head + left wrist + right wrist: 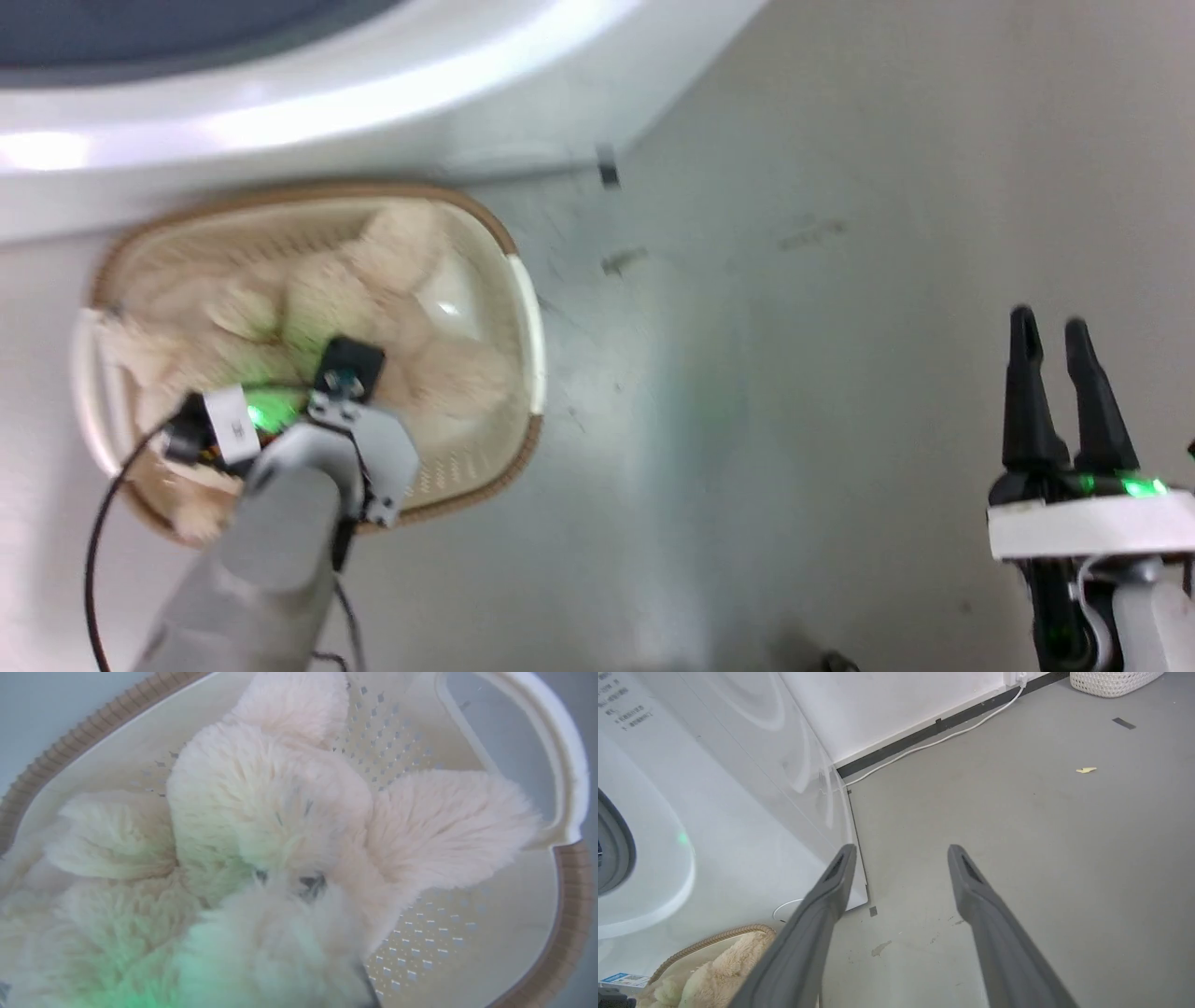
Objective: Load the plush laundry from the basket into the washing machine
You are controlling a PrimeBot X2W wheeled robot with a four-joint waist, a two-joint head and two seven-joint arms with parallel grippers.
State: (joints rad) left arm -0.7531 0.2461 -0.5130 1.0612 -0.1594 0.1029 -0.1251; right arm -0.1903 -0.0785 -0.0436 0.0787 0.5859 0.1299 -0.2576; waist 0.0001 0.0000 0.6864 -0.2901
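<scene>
Grey floor (794, 420) fronts a white washer (280, 103). Left tool (313, 411) is sunk in the fur of the bear (280, 812), which lies in the basket (308, 191) just beside the washer. Its fingers are hidden, so whether it grips cannot be told, while right tool (1050, 327) hangs open and empty, well apart. Bear looks light, soft and squashy, so a deep pinch on a limb should hold better than loose fur.

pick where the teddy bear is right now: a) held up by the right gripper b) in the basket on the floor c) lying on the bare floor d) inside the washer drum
b: the teddy bear lies inside the basket on the floor by the washer, while the right gripper is open and empty.
</scene>
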